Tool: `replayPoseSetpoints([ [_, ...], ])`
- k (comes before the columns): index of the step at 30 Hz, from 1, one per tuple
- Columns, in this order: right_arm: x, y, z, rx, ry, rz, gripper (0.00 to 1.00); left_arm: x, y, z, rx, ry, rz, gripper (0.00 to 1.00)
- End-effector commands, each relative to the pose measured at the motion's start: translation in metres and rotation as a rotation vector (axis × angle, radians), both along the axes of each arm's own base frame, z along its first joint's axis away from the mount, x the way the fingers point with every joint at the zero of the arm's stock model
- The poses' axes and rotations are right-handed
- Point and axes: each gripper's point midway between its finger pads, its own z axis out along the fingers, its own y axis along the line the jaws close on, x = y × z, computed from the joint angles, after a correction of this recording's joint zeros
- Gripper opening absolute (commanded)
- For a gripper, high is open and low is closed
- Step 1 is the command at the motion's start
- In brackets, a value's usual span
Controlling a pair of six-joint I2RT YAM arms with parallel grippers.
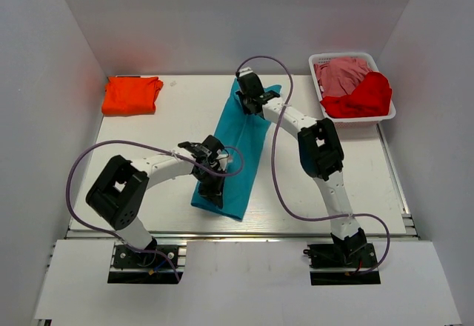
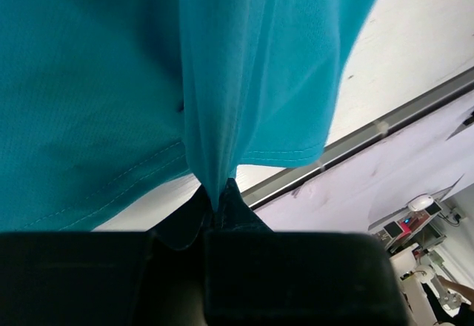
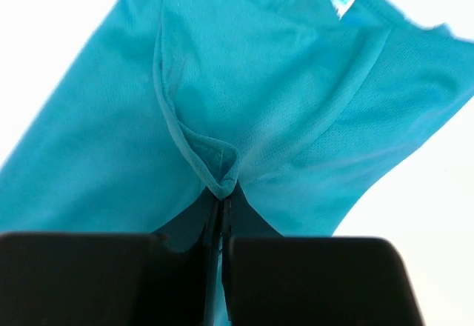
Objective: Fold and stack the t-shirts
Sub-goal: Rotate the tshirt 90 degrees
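A teal t-shirt (image 1: pixel 238 142) lies folded into a long strip across the middle of the table, running from far to near. My left gripper (image 1: pixel 209 187) is shut on its near hem; a pinch of teal cloth (image 2: pixel 216 169) rises between the jaws. At the far end my right gripper (image 1: pixel 247 98) is shut on the shirt, with a fold of the teal cloth (image 3: pixel 221 172) caught between the jaws. An orange t-shirt (image 1: pixel 132 94) sits folded at the far left corner. Red (image 1: pixel 363 98) and pink (image 1: pixel 342 75) t-shirts lie crumpled in a basket.
The white basket (image 1: pixel 385 115) stands at the far right of the table. White walls close in the left, far and right sides. The table's metal front edge (image 2: pixel 385 123) runs close in front of the teal hem. Purple cables loop off both arms.
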Motion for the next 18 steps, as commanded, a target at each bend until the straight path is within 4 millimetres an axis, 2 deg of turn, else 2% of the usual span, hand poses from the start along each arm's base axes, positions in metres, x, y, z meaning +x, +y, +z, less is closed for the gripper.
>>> replayPoseSetpoints([
  [1, 0.02, 0.01, 0.019, 0.038, -0.071, -0.017, 0.0, -0.009, 0.01, 0.006, 0.007, -0.008, -0.003, 0.0],
  [3, 0.017, 0.015, 0.002, 0.029, -0.033, 0.005, 0.0, -0.011, 0.012, 0.004, 0.013, 0.0, -0.003, 0.0],
  [7, 0.016, 0.024, -0.011, 0.051, 0.001, 0.031, 0.0, -0.015, 0.015, -0.003, 0.025, 0.015, -0.004, 0.0],
  [9, 0.012, 0.029, -0.019, 0.06, 0.023, 0.058, 0.04, -0.014, 0.017, -0.007, 0.043, 0.012, -0.001, 0.07],
  [10, 0.012, 0.031, -0.022, 0.06, 0.026, 0.066, 0.17, -0.013, 0.019, -0.005, 0.054, 0.01, 0.001, 0.19],
  [11, 0.012, 0.031, -0.022, 0.064, 0.031, 0.073, 0.23, -0.01, 0.021, -0.005, 0.076, -0.006, 0.005, 0.39],
  [13, 0.007, 0.042, -0.017, 0.088, 0.038, 0.123, 0.37, -0.001, 0.022, 0.002, 0.096, -0.039, 0.02, 0.64],
  [14, 0.003, 0.048, -0.015, 0.106, 0.047, 0.158, 0.49, 0.001, 0.028, 0.003, 0.136, -0.044, 0.036, 0.99],
  [15, -0.002, 0.053, -0.005, 0.124, 0.043, 0.187, 0.58, 0.004, 0.028, 0.009, 0.136, -0.064, 0.039, 0.99],
  [17, -0.004, 0.062, 0.009, 0.16, 0.022, 0.233, 0.9, 0.015, 0.027, 0.028, 0.138, -0.12, 0.049, 0.99],
  [18, -0.008, 0.066, 0.01, 0.165, 0.027, 0.256, 0.9, 0.019, 0.028, 0.034, 0.145, -0.139, 0.066, 0.99],
])
